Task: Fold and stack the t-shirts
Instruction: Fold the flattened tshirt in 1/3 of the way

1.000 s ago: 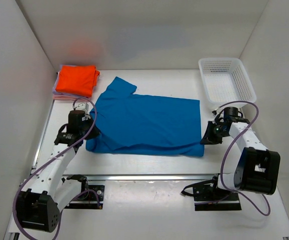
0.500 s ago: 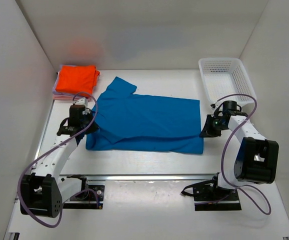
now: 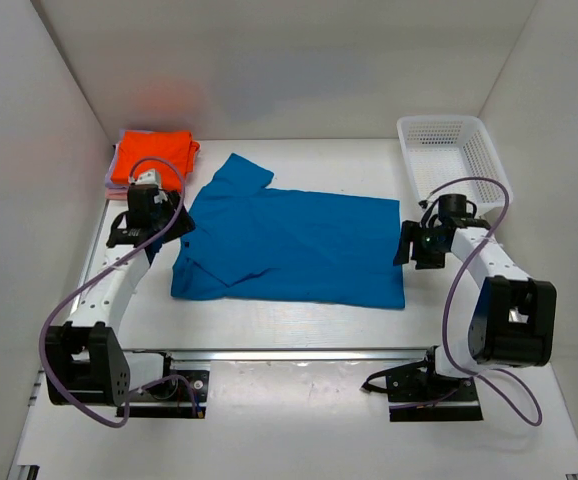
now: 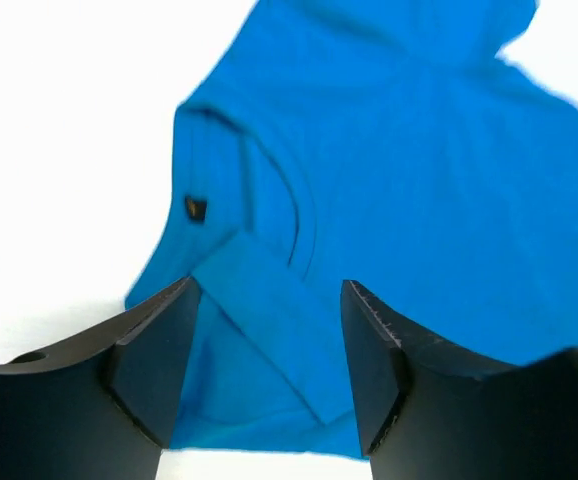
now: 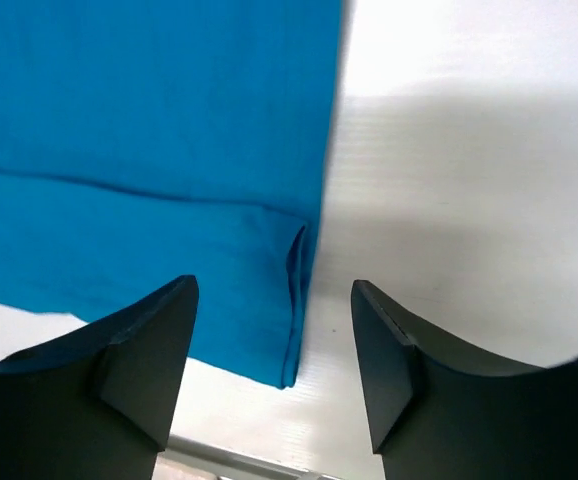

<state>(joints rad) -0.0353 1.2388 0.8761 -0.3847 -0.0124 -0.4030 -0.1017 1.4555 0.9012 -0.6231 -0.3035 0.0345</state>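
Top external shows you the bright blue cloth t-shirt [image 3: 289,245] spread across mid-table, with the folded vivid orange cloth t-shirt [image 3: 154,160] at the far-left corner. Your left gripper [image 4: 269,300] gapes empty above the blue collar end, and your right gripper [image 5: 274,300] likewise above the hem.

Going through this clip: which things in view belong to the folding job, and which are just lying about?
Part of the job:
- blue t-shirt, spread flat, near edge folded over
- orange t-shirt, folded, on the stack
- pale pink shirt, under the orange one
- left tool and right tool, both open at the blue shirt's ends

Lying about:
- white mesh basket, far right corner
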